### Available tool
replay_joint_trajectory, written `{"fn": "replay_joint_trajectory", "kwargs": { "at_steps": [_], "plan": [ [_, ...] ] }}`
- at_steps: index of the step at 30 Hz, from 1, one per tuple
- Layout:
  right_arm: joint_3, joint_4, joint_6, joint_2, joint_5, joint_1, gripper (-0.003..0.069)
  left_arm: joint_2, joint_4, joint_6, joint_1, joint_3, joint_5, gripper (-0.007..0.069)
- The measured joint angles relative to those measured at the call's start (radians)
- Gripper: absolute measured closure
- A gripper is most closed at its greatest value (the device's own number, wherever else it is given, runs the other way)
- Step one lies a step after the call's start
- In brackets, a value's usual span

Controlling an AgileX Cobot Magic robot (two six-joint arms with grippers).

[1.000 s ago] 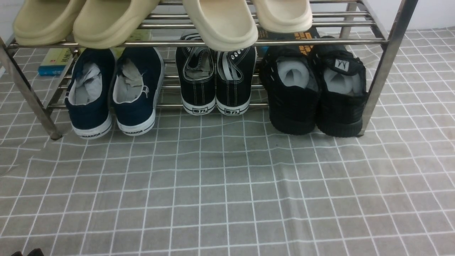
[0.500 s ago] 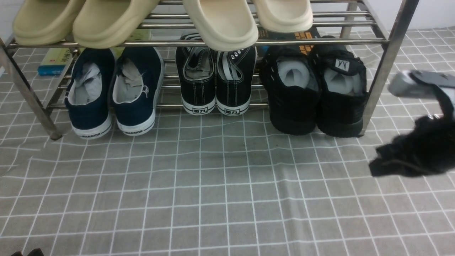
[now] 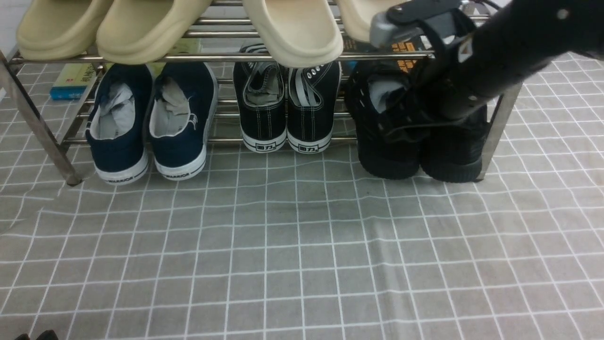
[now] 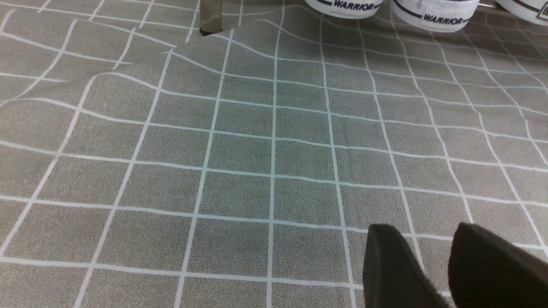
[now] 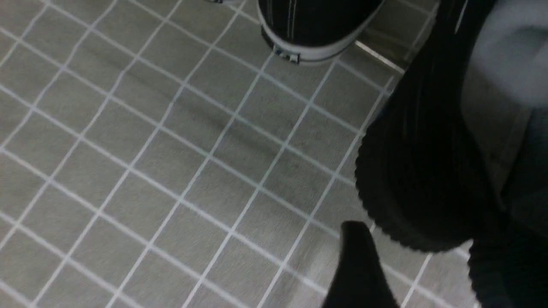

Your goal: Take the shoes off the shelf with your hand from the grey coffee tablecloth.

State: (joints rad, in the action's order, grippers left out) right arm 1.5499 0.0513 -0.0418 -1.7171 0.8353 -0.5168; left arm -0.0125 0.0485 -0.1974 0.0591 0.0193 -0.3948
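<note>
The shoes, a black knit pair (image 3: 387,156), stand at the right end of the shelf's (image 3: 283,57) lower tier, heels hanging over the grey coffee tablecloth (image 3: 302,245). My right arm reaches in from the upper right and covers their openings. The right gripper (image 3: 401,130) hovers at the left shoe's heel. In the right wrist view one black finger (image 5: 357,256) stands wide to the side, clear of the ribbed heel (image 5: 419,171); the other finger is hidden. Grey paper stuffing (image 5: 505,64) shows inside the shoe. The left gripper (image 4: 426,231) rests low over bare cloth, tips apart, nothing between them.
A navy WARRIOR pair (image 3: 151,123) and a black canvas pair (image 3: 285,108) share the lower tier. Beige slippers (image 3: 292,28) overhang the top tier. Books (image 3: 73,80) lie behind. The shelf's right leg (image 3: 495,137) stands beside the black shoes, and the left leg (image 4: 210,17) stands ahead of my left gripper.
My right arm was out of view a second ago, entered from the right edge, then swung up and left over the black shoes. Shoes and left gripper have not moved.
</note>
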Motion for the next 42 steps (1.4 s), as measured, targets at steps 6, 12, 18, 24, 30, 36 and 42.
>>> {"fn": "replay_joint_trajectory", "kwargs": {
  "at_steps": [6, 12, 18, 24, 30, 36, 42],
  "plan": [
    [0.053, -0.135, 0.002, -0.100, -0.089, -0.007, 0.0170, 0.000, 0.000, 0.000, 0.000, 0.000, 0.000, 0.0385],
    [0.054, -0.149, 0.003, -0.151, -0.120, -0.007, 0.0169, 0.000, 0.000, 0.000, 0.000, 0.000, 0.000, 0.0385],
    [0.054, -0.146, 0.003, -0.210, -0.127, -0.007, 0.0267, 0.000, 0.000, 0.000, 0.000, 0.000, 0.000, 0.0385],
    [0.057, -0.145, 0.003, -0.216, -0.113, -0.007, 0.0609, 0.000, 0.000, 0.000, 0.000, 0.000, 0.000, 0.0385],
    [0.058, -0.097, -0.001, -0.182, -0.047, -0.007, 0.0650, 0.000, 0.000, 0.000, 0.000, 0.000, 0.000, 0.0385],
    [0.058, -0.024, -0.044, -0.118, 0.021, -0.007, 0.0650, 0.000, 0.000, 0.000, 0.000, 0.000, 0.000, 0.0385],
    [0.058, 0.068, -0.089, -0.039, 0.179, -0.009, 0.0648, 0.000, 0.000, 0.000, 0.000, 0.000, 0.000, 0.0385]
  ]
}}
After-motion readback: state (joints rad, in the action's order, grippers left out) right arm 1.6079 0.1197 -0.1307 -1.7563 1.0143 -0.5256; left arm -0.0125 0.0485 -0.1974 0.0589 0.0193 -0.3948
